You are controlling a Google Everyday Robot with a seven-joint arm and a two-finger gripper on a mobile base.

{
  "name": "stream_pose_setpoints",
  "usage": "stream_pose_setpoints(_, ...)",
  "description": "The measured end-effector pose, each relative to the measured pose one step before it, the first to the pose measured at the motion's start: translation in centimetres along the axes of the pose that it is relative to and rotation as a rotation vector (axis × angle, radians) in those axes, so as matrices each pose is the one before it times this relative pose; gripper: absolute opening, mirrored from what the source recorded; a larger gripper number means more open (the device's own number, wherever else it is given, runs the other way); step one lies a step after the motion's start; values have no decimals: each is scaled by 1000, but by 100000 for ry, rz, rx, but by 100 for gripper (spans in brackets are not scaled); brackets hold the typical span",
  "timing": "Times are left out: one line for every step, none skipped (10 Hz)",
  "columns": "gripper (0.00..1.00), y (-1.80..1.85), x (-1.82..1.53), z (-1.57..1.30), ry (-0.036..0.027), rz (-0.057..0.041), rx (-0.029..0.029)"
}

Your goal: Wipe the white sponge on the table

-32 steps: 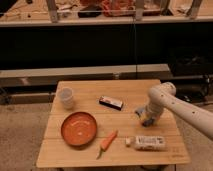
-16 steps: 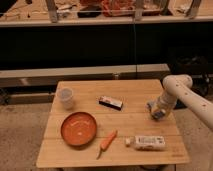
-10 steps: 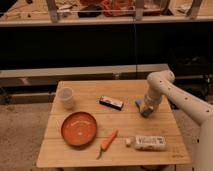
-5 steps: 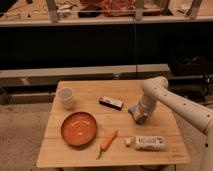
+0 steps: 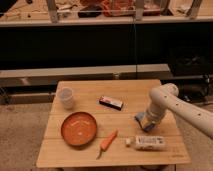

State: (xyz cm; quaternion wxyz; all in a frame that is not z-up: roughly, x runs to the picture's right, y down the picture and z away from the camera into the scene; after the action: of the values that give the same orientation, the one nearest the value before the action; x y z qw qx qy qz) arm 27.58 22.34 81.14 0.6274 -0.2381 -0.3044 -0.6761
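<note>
the gripper [image 5: 145, 121] sits on the sponge [image 5: 139, 119] on the table [image 5: 87, 94]; its grip we cannot tell; we judge the sponge light, soft, best pinched across its sides.

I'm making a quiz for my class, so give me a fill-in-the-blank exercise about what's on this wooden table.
1. The gripper is down on the table at the white ___.
2. The carrot lies between the orange plate and the long white ___.
3. The black-and-white bar lies between the gripper and the ___.
Missing words: sponge; packet; cup.
</note>
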Motion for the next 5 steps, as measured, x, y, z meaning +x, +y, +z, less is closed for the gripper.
stream_pose_setpoints(32, 1528, -687, -379, 570, 2320, 130)
stream_pose_setpoints(32, 1674, -249, -255, 479, 2924, 200)
stream_pose_setpoints(32, 1695, 164, -80, 117, 3392, 141)
stream_pose_setpoints(32, 946, 511, -47, 90, 2294, -189)
stream_pose_setpoints(32, 445, 952, -244, 548, 1595, -216)
